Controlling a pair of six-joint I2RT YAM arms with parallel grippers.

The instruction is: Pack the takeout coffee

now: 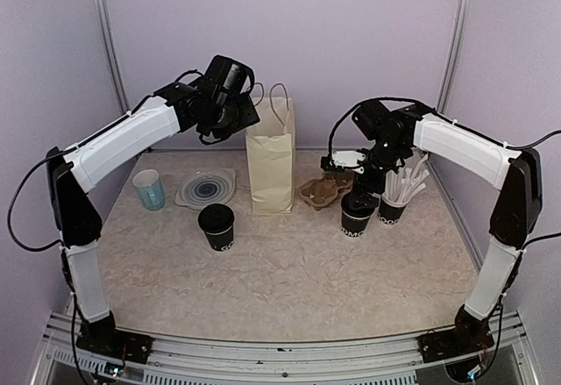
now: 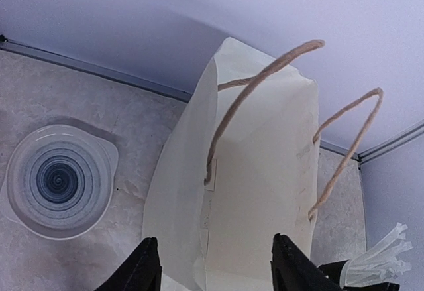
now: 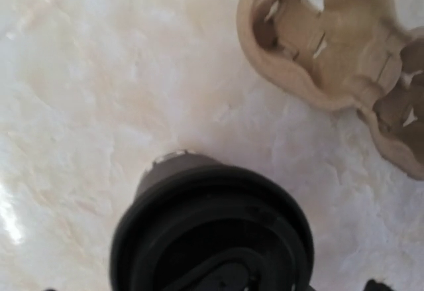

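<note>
**Both lidded cups stand outside the bag**

The pale, marbled worktop point(image 1: 289, 271) carries an upright cream paper bag point(image 1: 270, 161) with twine handles, far centre. The left hand point(image 2: 214, 238) hovers over the bag's mouth, fingers half open, empty. The right hand point(image 1: 359, 188) hangs just over the right cup point(image 1: 354, 218), above its round black lid; I cannot tell its grip. A moulded pulp carrier point(image 1: 323, 190) lies just beyond. The left cup point(image 1: 216, 225) stands near-left of the bag.
</note>
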